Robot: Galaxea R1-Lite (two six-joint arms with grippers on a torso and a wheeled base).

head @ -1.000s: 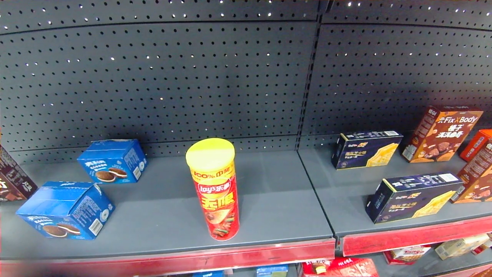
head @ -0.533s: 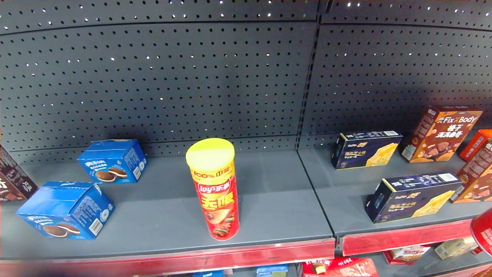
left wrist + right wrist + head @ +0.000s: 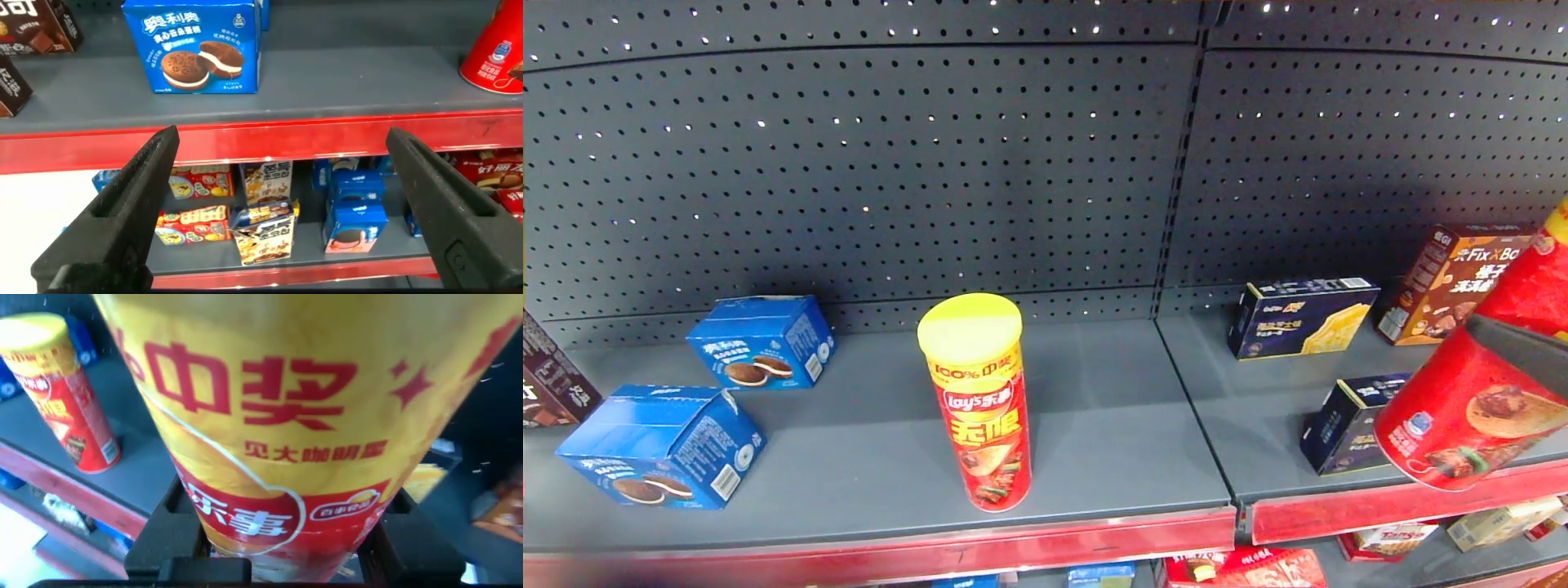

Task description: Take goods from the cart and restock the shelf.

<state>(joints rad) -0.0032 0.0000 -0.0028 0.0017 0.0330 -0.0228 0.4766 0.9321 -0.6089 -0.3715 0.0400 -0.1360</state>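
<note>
Red chip can (image 3: 1478,408) leans, clamped in the fingers of the right gripper (image 3: 282,539), base low, top up-right. A second can (image 3: 980,400) stands upright on the shelf (image 3: 1094,425). The left gripper (image 3: 282,135) has its fingers spread wide.

1. Left gripper (image 3: 282,139): two long matte-black fingers (image 3: 122,212), wedge-shaped, tapering toward blunt tips.
2. Right gripper (image 3: 282,539): black, blocky fingers (image 3: 167,539) with angular edges (dark grey in the head view).
</note>
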